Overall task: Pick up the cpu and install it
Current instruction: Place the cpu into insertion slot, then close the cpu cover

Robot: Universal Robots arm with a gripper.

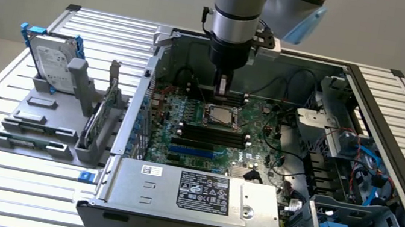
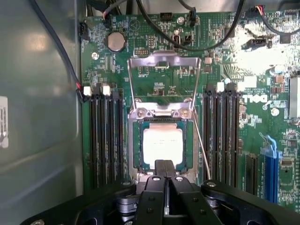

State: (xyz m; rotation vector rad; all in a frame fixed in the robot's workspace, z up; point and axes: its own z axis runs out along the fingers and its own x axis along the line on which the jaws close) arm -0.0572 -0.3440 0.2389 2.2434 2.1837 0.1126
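Note:
The cpu (image 2: 162, 144), a small square chip with a dull silver top, lies flat in the metal-framed socket (image 2: 134, 145) of the green motherboard (image 2: 154, 79). The socket's load plate (image 2: 164, 63) stands flipped open behind it. My gripper (image 2: 164, 165) is shut, its two black fingers pressed together with nothing between them, and the tips sit over the cpu's near edge. In the exterior view the gripper (image 1: 224, 90) hangs straight down inside the open computer case, just above the cpu (image 1: 221, 115).
Black memory slots (image 2: 105, 136) flank the socket on both sides, and black cables (image 2: 206, 44) loop above it. The case wall (image 1: 146, 80), a power supply (image 1: 198, 193) and a drive cage (image 1: 330, 134) surround the board. A hard drive (image 1: 55, 59) stands on a grey rack outside.

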